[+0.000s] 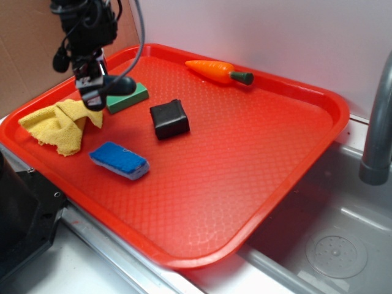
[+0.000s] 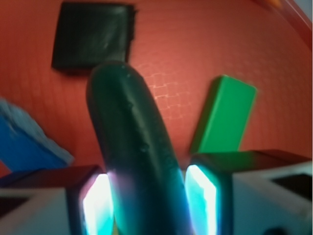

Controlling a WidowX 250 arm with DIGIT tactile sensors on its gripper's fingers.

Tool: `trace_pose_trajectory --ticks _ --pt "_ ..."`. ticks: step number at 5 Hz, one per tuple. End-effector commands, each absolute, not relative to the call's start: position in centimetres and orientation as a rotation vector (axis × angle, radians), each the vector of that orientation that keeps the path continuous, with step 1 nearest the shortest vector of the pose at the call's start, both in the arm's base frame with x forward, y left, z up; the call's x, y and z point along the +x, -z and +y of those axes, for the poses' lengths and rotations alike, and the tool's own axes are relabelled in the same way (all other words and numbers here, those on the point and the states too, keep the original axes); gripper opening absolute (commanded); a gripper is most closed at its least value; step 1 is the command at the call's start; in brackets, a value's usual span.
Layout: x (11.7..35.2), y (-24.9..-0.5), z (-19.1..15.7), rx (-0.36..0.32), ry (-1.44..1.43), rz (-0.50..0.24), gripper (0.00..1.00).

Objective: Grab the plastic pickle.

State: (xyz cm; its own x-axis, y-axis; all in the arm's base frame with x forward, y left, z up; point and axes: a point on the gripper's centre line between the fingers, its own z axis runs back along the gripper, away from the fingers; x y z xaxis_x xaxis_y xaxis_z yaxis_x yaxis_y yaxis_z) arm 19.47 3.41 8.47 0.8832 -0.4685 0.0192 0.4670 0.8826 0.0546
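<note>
the plastic pickle (image 2: 134, 152), a small dark teal-green, smooth, glossy oblong with rounded ends, sits clamped between the two pale finger pads (image 2: 97, 203) of the black robot gripper (image 1: 95, 92), which is clenched on one end of it so that the other end sticks out forward. in the exterior view the plastic pickle (image 1: 119, 84) pokes out sideways from the gripper, apparently lifted off the red textured plastic tray (image 1: 245, 159) and hanging just above the near edge of the light green rectangular block (image 1: 128, 98). in the wrist view that green block lies just right of the pickle, with the black square block (image 2: 93, 36) beyond its tip and the blue sponge (image 2: 27, 139) at the left. elsewhere on the tray in the exterior view are the crumpled yellow cloth (image 1: 58, 125) below the gripper, the black block at the middle, the blue sponge toward the near edge and, far off by the back rim, the orange plastic carrot with a dark green tip (image 1: 217, 70). a grey metal faucet (image 1: 376, 122) stands over the sink at the right. i judge the grasp itself made and the step in hand to be the lift. the next move calls for keeping the fingers tight, since the glossy rounded body is held near one end and could pivot or slip, and rising straight so that the free end does not catch the green block.
</note>
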Motion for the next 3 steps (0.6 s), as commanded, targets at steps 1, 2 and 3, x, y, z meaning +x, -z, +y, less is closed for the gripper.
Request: trace_pose_trajectory --ticks 1,2,3 --pt "21.3 -15.9 1.6 0.034 -0.002 -0.049 0.0" --pt "20.2 -18.7 1.4 0.039 -0.252 -0.06 0.0" --pt "19.8 -20.0 0.9 0.053 -0.332 -0.07 0.0"
